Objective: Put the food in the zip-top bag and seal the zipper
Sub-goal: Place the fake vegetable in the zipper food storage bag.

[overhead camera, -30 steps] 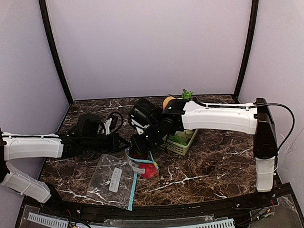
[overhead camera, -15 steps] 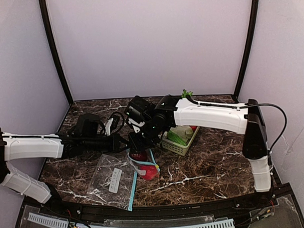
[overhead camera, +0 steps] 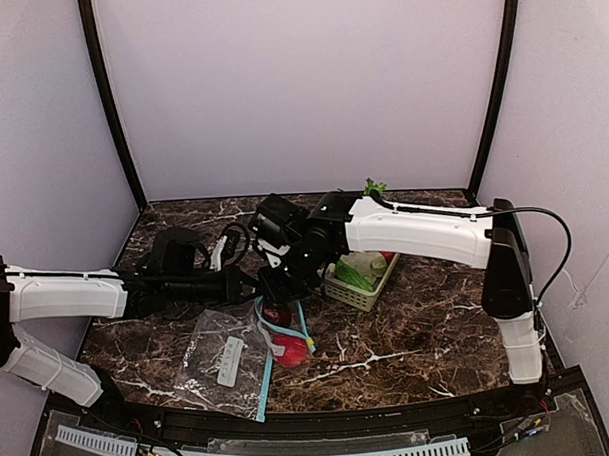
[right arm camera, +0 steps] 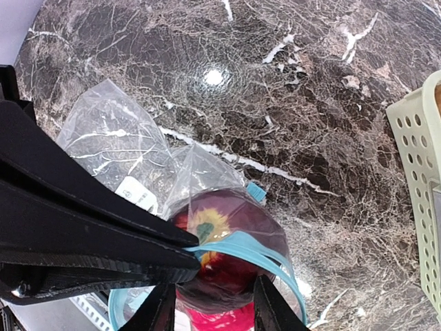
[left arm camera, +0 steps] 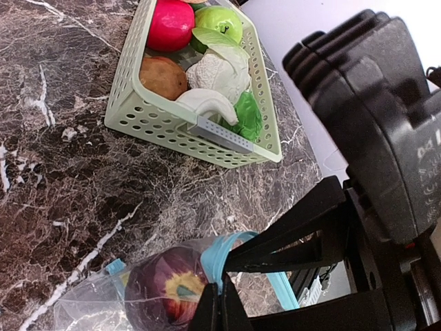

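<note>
At the bag [right arm camera: 110, 138] mouth, left jaws pinch the rim [right arm camera: 242, 243]; right jaws straddle a fruit [right arm camera: 220, 231], grip unclear.

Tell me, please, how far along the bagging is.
Done: one red fruit lies in the zip-top bag. In hand: the left gripper pinches the bag's rim while the right gripper straddles a dark red fruit at the mouth. Remaining: apples and cauliflower in the basket, then sealing.

One zip-top bag [right arm camera: 110, 138]: one dark red apple [right arm camera: 220, 241], one red fruit [right arm camera: 217, 321]. One lattice basket [left arm camera: 158, 127]: one pink-red fruit [left arm camera: 171, 24], one green apple [left arm camera: 219, 21], one brown fruit [left arm camera: 163, 77], one cauliflower [left arm camera: 220, 72].
</note>
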